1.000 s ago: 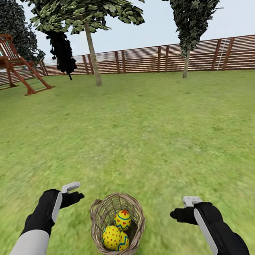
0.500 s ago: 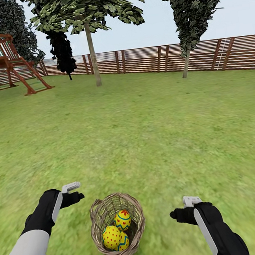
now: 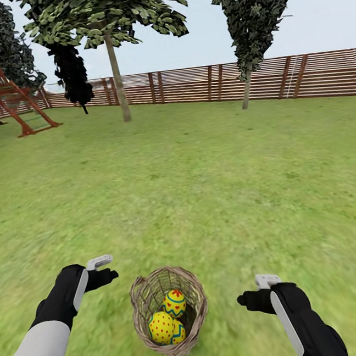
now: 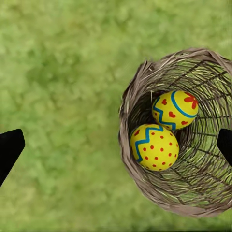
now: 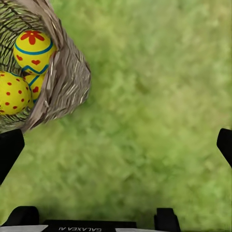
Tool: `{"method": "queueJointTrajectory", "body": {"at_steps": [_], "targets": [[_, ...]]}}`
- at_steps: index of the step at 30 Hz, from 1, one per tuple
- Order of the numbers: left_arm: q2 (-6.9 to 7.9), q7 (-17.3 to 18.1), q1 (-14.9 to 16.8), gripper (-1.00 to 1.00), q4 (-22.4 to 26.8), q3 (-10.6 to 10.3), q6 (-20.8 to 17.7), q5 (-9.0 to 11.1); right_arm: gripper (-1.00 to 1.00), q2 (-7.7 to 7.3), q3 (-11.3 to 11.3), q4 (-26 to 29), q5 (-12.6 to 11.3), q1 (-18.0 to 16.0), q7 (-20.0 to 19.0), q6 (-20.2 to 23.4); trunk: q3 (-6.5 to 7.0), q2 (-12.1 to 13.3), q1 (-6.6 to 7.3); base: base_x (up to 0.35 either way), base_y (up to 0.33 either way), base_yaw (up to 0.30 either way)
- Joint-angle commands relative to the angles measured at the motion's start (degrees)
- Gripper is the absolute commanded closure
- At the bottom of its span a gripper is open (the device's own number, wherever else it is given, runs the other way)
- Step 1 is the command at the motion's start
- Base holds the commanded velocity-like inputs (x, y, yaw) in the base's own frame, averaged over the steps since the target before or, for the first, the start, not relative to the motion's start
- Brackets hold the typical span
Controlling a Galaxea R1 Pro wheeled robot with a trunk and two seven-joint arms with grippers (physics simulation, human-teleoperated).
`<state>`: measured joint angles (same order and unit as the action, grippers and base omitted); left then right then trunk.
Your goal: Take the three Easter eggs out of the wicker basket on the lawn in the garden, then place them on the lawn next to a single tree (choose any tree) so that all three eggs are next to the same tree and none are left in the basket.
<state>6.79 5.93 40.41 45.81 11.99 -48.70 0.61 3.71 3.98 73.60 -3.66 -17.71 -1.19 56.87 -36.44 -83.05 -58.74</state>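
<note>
The three Easter eggs (image 3: pixel 169 321) lie in the wicker basket (image 3: pixel 170 311) on the lawn (image 3: pixel 201 186), between the two grippers and touching neither. The third egg is largely hidden under the other two: the left wrist view shows just the dotted egg (image 4: pixel 154 147) and the flowered egg (image 4: pixel 176 109), while the right wrist view catches a sliver of it (image 5: pixel 33 81). The left gripper (image 3: pixel 102 268) hangs just beside the basket's rim, fingers spread wide; the right gripper (image 3: pixel 256 290) hangs further off over grass, also spread. A tree (image 3: pixel 117 77) stands well beyond both, before the fence (image 3: pixel 217 82).
</note>
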Motion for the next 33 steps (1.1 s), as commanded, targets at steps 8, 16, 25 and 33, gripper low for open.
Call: {"method": "queueJointTrajectory", "body": {"at_steps": [8, 16, 25, 33], "targets": [[-0.11, 0.22, -0.07, -1.00, -0.12, -0.45, -0.26, 0.02, -1.00, 0.07, 0.15, 0.05, -0.12, -0.05, -0.21, 0.20, -0.05, -0.03, 0.01, -0.023, 0.282, -0.256], [-0.28, 0.22, -0.16, -1.00, -0.20, -0.47, -0.26, 0.01, -1.00, 0.06, 0.17, -0.02, -0.15, -0.05, -0.21, 0.17, -0.05, -0.03, 0.01, 0.000, 0.282, -0.276], [-0.24, 0.22, -0.17, -1.00, -4.06, -1.82, -0.26, -0.04, -1.00, -0.32, 0.24, -0.12, -0.22, -0.05, -5.67, 0.18, -0.05, -0.03, 0.01, 0.051, 0.283, -0.279], [-1.07, 3.38, -0.32, -1.00, -5.33, -15.48, 0.11, 0.14, -1.00, -0.45, 0.49, -0.37, -0.38, -0.05, -6.79, -0.02, -0.05, -0.03, 0.01, 0.119, 0.283, -0.279]]}}
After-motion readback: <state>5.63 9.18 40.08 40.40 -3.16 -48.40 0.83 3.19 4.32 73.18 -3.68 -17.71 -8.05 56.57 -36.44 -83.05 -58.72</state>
